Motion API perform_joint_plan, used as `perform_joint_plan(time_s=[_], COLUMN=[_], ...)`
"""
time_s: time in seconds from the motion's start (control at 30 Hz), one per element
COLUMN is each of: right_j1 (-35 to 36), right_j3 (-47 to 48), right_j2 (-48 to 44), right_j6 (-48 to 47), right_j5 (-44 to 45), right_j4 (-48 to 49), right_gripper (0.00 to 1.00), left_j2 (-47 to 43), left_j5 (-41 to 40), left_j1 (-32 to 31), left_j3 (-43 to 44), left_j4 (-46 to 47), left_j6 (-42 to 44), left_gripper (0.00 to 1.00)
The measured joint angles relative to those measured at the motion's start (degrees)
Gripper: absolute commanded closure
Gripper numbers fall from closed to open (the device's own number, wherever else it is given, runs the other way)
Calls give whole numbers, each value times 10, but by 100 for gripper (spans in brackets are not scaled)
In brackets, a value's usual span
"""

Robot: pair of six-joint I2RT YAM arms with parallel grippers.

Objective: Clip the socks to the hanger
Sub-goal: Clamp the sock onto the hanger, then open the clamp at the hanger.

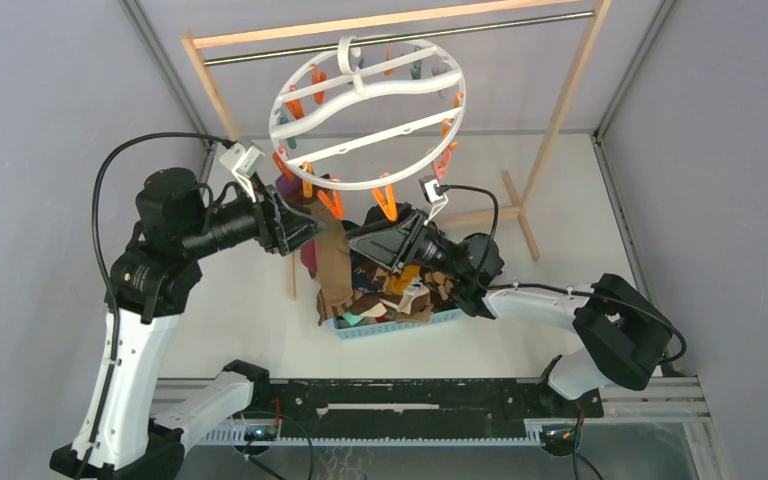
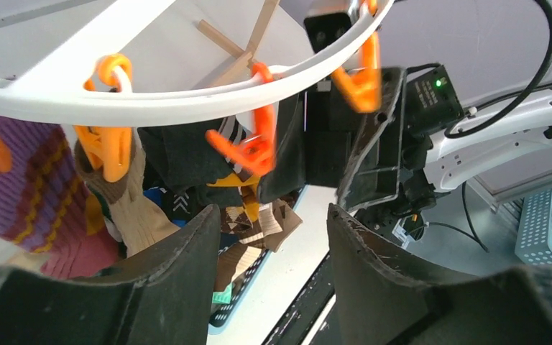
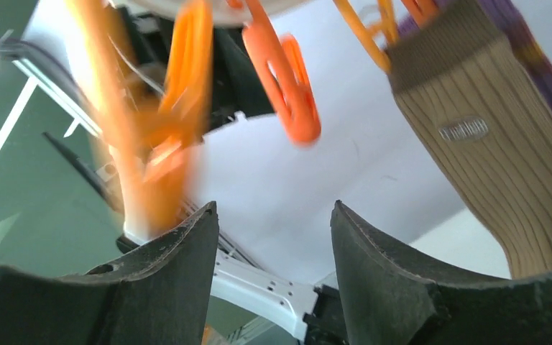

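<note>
The white ring hanger (image 1: 370, 110) hangs from the rod with orange, teal and pink clothespins. A tan sock (image 1: 332, 262) and a purple striped sock (image 1: 288, 188) hang clipped at its near rim, also in the left wrist view (image 2: 126, 208) and right wrist view (image 3: 507, 165). More socks (image 1: 400, 295) fill the light-blue basket (image 1: 400, 325). My left gripper (image 1: 300, 225) is open and empty, just left of the hanging socks; its fingers (image 2: 187, 259) frame the basket. My right gripper (image 1: 370, 238) is open and empty under the rim, near an orange pin (image 3: 287, 79).
The wooden-framed rack (image 1: 560, 110) with a metal rod stands at the back, its foot (image 1: 520, 215) on the table right of the basket. Grey walls close both sides. A black rail (image 1: 410, 400) runs along the near edge.
</note>
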Motion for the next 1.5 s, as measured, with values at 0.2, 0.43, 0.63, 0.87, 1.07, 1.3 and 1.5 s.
perform_joint_plan(time_s=[0.2, 0.43, 0.63, 0.87, 1.07, 1.3, 1.5], right_j1=[13, 42, 90, 108, 120, 134, 147], right_j3=[-72, -113, -88, 37, 116, 145, 169], right_j2=[-2, -75, -177, -169, -118, -70, -24], right_j6=[-14, -97, -247, -374, -428, -453, -473], right_j5=[54, 134, 193, 224, 244, 283, 319], right_j4=[-28, -111, -177, -280, -326, -362, -372], right_gripper=[34, 35, 36, 35, 35, 35, 34], left_j2=[12, 13, 13, 14, 13, 12, 7], left_j5=[0, 0, 0, -12, -26, -80, -108], left_j1=[0, 0, 0, 0, 0, 0, 0], left_j3=[0, 2, 2, 19, 83, 138, 140], left_j4=[0, 0, 0, -10, -28, -66, -92], left_j6=[4, 9, 10, 14, 14, 15, 24], left_gripper=[45, 50, 60, 62, 67, 71, 71])
